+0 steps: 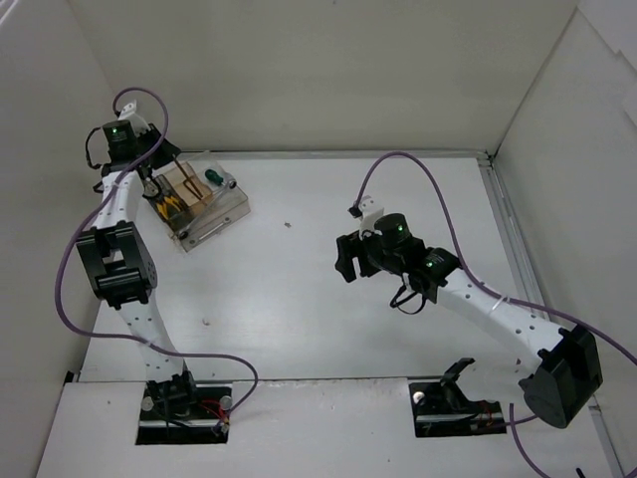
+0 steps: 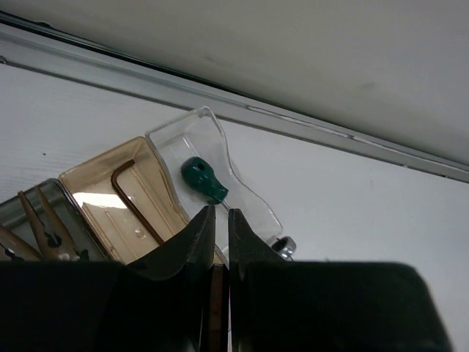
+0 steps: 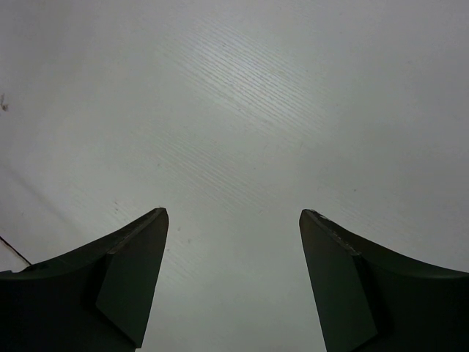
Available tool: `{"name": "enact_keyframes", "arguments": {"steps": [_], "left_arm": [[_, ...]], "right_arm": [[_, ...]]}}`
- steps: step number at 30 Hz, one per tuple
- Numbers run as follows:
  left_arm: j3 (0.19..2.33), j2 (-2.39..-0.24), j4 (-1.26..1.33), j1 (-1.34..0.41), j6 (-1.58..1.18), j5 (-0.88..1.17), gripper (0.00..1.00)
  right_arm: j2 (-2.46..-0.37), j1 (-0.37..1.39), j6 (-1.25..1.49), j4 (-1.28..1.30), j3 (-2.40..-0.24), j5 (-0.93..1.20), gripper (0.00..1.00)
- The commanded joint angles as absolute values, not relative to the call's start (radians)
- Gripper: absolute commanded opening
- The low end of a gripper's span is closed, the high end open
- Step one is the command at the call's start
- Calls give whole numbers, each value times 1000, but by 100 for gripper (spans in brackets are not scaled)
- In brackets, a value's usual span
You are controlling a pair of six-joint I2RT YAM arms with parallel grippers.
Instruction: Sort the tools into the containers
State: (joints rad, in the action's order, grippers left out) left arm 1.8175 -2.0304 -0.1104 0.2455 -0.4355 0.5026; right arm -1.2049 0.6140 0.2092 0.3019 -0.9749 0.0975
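White desk (image 1: 299, 299) bears one small dark speck (image 1: 287, 225), well left of the right gripper; white walls (image 1: 328, 70) enclose it.

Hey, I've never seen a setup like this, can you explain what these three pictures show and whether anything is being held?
Two white jointed robot arms are bolted to a white table. One picture looks down from above; the others come from cameras on each wrist. The left tool is shut, holding a thin brown item, above a clear plastic divided tray. In the tray lie a green-handled screwdriver, a dark L-shaped hex key in a tan compartment, and yellow-handled pliers. The right tool is open, holding nothing, over bare table.
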Motion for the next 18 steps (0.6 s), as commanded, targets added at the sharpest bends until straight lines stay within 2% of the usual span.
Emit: {"name": "enact_keyframes", "arguments": {"steps": [1,12,18], "left_arm": [[1937,-2035,41,261,-402,548,0],[2072,-2233,52,270,-405,535,0],[2025,-2244,16,270,-417,525,0]], "right_arm": [[-1200,606,207,265,-983,118,70],[-1242,581,209,282,-1002,132,70],[-1255,575,206,287,-1015,118,70]]}}
